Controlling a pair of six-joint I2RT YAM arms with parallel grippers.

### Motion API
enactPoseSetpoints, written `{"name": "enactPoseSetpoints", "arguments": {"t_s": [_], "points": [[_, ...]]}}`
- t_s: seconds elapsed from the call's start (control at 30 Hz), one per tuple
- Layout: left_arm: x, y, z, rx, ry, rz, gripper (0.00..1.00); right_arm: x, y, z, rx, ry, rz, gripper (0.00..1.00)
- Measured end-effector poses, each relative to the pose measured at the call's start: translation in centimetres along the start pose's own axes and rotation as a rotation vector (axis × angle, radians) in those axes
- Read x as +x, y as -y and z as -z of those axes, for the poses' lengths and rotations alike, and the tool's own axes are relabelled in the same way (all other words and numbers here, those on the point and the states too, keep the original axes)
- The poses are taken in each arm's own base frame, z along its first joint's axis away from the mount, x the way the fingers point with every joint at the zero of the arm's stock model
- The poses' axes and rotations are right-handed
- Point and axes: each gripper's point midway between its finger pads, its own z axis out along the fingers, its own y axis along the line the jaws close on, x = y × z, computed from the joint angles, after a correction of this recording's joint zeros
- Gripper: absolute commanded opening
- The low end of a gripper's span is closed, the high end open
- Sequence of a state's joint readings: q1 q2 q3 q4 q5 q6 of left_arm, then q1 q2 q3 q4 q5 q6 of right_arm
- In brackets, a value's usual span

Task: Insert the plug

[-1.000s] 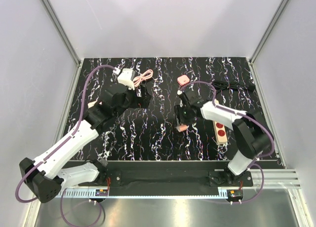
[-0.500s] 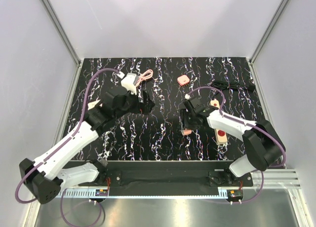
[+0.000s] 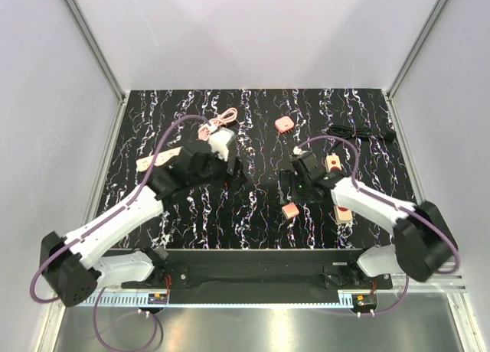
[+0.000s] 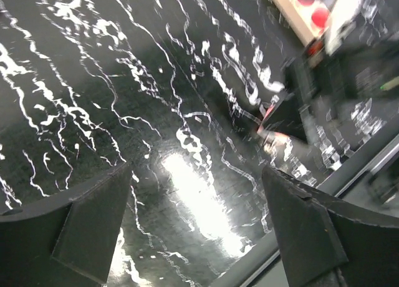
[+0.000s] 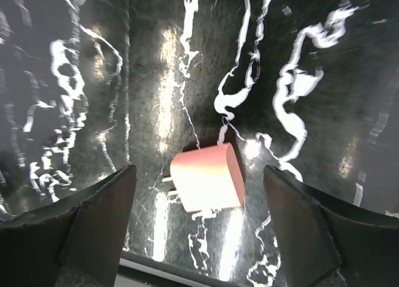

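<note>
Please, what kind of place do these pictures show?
Probably a robot test cell in a laboratory: plain white walls with metal corner rails enclose a black marbled table, and a left arm and a right arm are bolted at its near edge.

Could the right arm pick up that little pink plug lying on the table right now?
Probably yes. The plug lies on the table with the right claw open around it, one side of the claw on each flank, not touching, and nothing covers it.
</note>
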State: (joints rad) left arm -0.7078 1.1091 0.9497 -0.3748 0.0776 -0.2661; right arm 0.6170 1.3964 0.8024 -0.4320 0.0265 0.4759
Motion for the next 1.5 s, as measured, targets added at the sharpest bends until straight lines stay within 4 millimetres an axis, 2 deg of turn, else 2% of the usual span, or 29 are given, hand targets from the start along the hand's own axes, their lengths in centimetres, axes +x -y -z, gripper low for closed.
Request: {"name": "enactPoseSetpoints", "arguments": {"t_s": [0.1, 0.17, 0.33, 0.37, 0.43, 0.53, 0.7, 0.93, 1.1, 1.27, 1.43, 1.47, 1.5], "points": [[0.9, 1.4, -1.5, 0.015, -0.087, -0.089, 0.86, -1.7, 0.6, 2.8, 0.019, 0.082, -0.012, 0.94], [1.1, 3.1, -2.9, 0.041, -0.121, -0.152, 0.86, -3.3, 1.5, 4.6, 0.031, 0.150, -0.050, 0.94], [3.6, 7.2, -6.4, 0.117, -0.250, -0.325, 0.85, -7.8, 7.1, 9.9, 0.053, 0.344, -0.274, 0.94], [4.2, 8.2, -7.5, 0.131, -0.276, -0.364, 0.85, -8.3, 7.5, 11.1, 0.051, 0.379, -0.296, 0.94], [5.6, 10.0, -9.7, 0.158, -0.329, -0.431, 0.85, -8.9, 7.2, 13.3, 0.023, 0.437, -0.305, 0.94], [8.3, 11.3, -12.0, 0.179, -0.409, -0.497, 0.84, -9.9, 6.5, 16.9, -0.007, 0.515, -0.309, 0.94], [10.7, 10.8, -14.1, 0.168, -0.486, -0.523, 0.87, -11.0, 5.8, 22.5, -0.044, 0.640, -0.318, 0.94], [11.0, 10.7, -15.9, 0.165, -0.495, -0.535, 0.87, -10.4, 4.6, 27.3, -0.114, 0.735, -0.321, 0.94], [12.7, 10.2, -17.2, 0.163, -0.537, -0.545, 0.85, -10.2, 3.5, 30.9, -0.176, 0.801, -0.302, 0.94], [13.9, 9.8, -17.6, 0.159, -0.567, -0.546, 0.84, -10.2, 2.8, 32.6, -0.215, 0.833, -0.289, 0.94], [14.3, 9.7, -18.1, 0.153, -0.567, -0.548, 0.80, -9.9, 2.1, 33.0, -0.246, 0.822, -0.274, 0.95], [14.5, 9.6, -18.2, 0.152, -0.570, -0.548, 0.78, -9.8, 1.9, 33.1, -0.255, 0.818, -0.270, 0.94], [14.7, 9.6, -18.3, 0.151, -0.574, -0.548, 0.71, -9.6, 1.8, 33.2, -0.265, 0.813, -0.266, 0.94]]}}
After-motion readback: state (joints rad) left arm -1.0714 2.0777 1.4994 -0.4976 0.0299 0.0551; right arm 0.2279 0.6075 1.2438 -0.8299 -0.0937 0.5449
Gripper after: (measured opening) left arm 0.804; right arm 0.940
